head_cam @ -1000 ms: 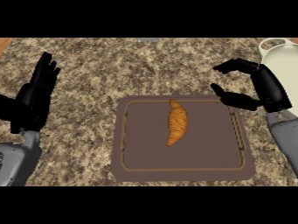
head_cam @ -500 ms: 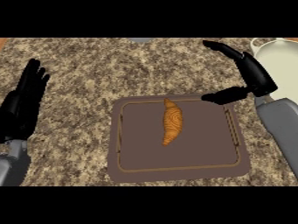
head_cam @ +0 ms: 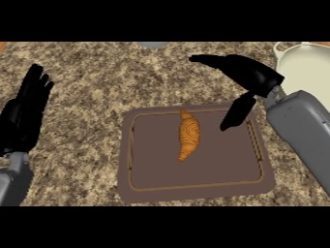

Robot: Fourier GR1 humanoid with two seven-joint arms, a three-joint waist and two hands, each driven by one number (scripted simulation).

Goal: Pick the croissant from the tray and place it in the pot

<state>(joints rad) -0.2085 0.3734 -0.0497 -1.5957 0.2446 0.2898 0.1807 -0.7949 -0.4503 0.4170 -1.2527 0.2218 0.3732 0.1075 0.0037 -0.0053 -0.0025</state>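
Right hand [head_cam: 249, 77] had swung in over the tray's [head_cam: 196, 189] upper right corner, fingers spread apart and holding nothing, its thumb dropped toward the tray floor just beside the croissant [head_cam: 188, 134]. A second earlier it had hung further back, off the tray's edge, so the reach looked well begun but the grasp not yet made. The croissant lay lengthwise near the tray's middle, untouched, slightly nearer the top rim. The pot [head_cam: 314, 68] sat at the counter's [head_cam: 103, 82] far right, behind the right forearm, well apart from the tray. Left hand [head_cam: 24, 114] rested open at the left edge, fingers up. Nothing stood between hand and croissant; the tray's raised rim and the forearm's own bulk across the path to the pot seemed the only things to mind.
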